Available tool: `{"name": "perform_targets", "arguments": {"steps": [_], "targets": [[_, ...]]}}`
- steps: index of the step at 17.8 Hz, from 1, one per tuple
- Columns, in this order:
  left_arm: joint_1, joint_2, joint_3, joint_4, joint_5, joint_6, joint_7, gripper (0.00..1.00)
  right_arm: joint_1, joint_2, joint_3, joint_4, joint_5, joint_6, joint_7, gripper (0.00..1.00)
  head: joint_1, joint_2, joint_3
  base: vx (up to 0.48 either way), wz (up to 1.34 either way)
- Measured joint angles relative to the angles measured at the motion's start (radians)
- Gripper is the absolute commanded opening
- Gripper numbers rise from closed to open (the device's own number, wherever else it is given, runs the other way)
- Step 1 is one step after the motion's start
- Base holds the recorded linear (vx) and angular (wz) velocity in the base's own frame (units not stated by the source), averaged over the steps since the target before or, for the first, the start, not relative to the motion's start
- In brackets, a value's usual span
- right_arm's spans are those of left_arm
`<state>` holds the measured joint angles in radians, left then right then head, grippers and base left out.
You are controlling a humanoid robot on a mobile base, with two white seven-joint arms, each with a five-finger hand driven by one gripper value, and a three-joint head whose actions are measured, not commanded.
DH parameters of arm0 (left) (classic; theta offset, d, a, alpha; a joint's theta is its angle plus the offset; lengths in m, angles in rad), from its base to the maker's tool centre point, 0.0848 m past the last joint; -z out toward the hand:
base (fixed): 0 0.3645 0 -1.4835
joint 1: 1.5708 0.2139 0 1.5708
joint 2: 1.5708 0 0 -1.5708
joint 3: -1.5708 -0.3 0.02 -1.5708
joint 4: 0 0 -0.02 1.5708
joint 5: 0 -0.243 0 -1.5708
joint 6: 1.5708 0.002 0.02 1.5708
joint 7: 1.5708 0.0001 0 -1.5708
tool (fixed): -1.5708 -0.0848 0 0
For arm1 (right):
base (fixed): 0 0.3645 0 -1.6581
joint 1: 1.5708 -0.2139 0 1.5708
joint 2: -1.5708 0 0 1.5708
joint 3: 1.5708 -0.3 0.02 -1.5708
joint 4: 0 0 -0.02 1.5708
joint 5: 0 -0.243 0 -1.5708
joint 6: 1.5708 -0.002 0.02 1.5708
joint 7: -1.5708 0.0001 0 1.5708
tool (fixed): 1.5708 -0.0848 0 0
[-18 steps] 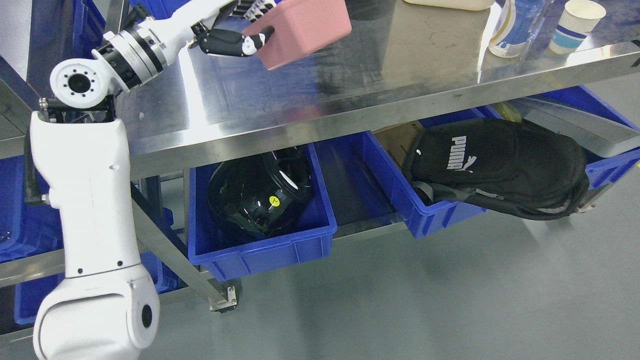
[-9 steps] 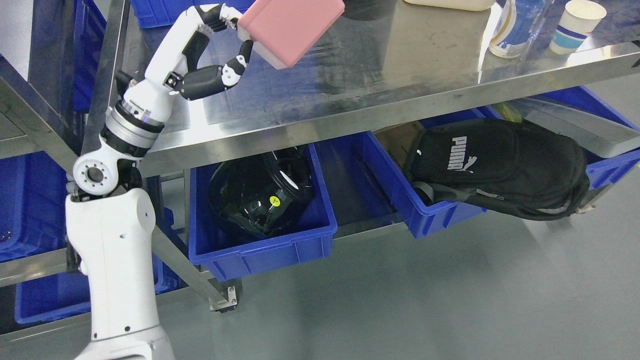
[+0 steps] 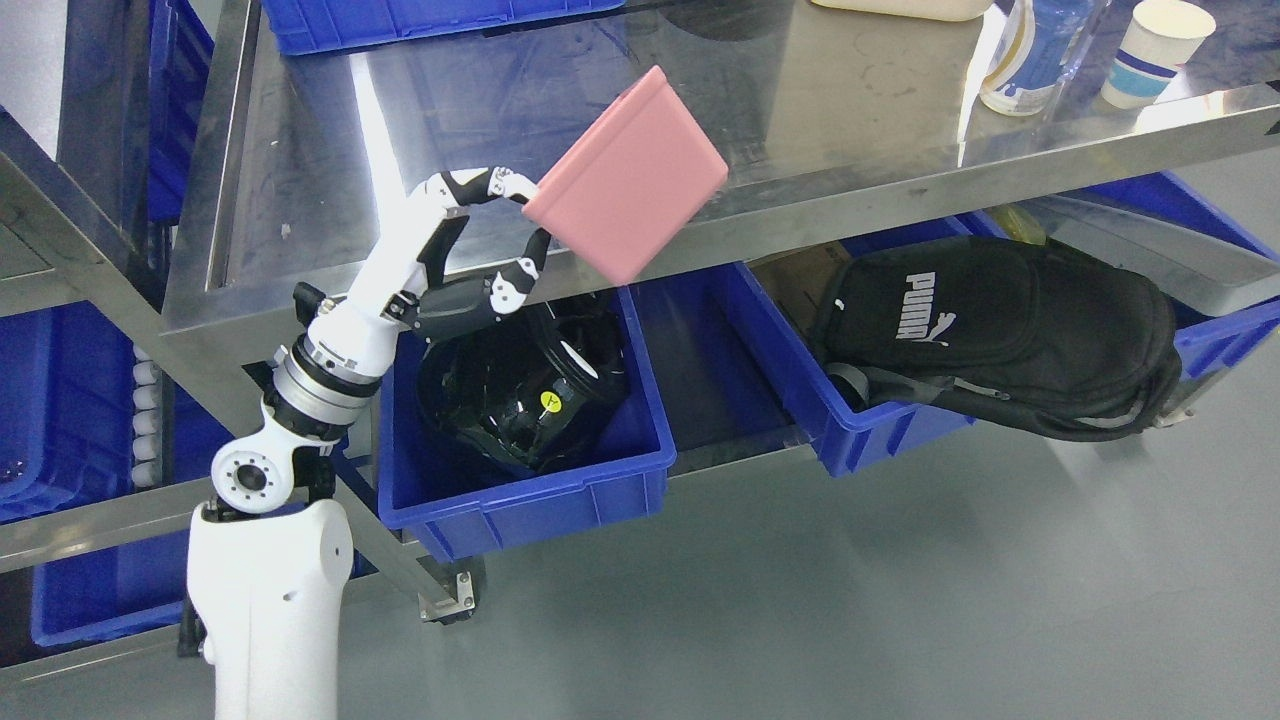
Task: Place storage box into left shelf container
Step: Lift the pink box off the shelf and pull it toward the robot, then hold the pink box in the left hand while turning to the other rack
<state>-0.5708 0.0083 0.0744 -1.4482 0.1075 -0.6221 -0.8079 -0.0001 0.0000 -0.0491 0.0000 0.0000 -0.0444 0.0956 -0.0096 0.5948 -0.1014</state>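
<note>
A pink storage box (image 3: 628, 176) hangs tilted in the air in front of the steel table's edge. My left hand (image 3: 520, 232) is shut on its left end, thumb below and fingers (image 3: 478, 186) curled over the top. The white left arm rises from the lower left. Right below the box sits a blue shelf container (image 3: 560, 490) on the lower shelf, with a black helmet (image 3: 520, 390) inside it. The right arm does not show.
A second blue bin (image 3: 870, 430) to the right holds a black backpack (image 3: 1000, 330). On the steel table (image 3: 330, 190) stand a paper cup (image 3: 1150, 50) and a bottle (image 3: 1030, 50) at the far right. More blue bins (image 3: 60, 400) fill the rack at left.
My left arm has come down and toward me, carrying the pink box off the tabletop to just past the table's front edge, above the helmet's bin.
</note>
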Motion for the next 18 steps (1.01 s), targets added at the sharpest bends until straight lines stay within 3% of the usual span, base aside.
{"name": "perform_targets", "arguments": {"steps": [8, 18], "targets": [[0.072, -0.005, -0.002, -0.069, 0.008, -0.002, 0.000, 0.01, 0.000, 0.000, 0.000, 0.000, 0.000, 0.000, 0.000, 1.00, 0.0000, 0.000, 0.000, -0.035, 0.25], [0.112, -0.007, -0.014, -0.108, 0.010, 0.000, -0.012, 0.01, 0.000, 0.000, 0.000, 0.000, 0.000, 0.000, -0.001, 1.00, 0.0000, 0.000, 0.000, -0.040, 0.98]]}}
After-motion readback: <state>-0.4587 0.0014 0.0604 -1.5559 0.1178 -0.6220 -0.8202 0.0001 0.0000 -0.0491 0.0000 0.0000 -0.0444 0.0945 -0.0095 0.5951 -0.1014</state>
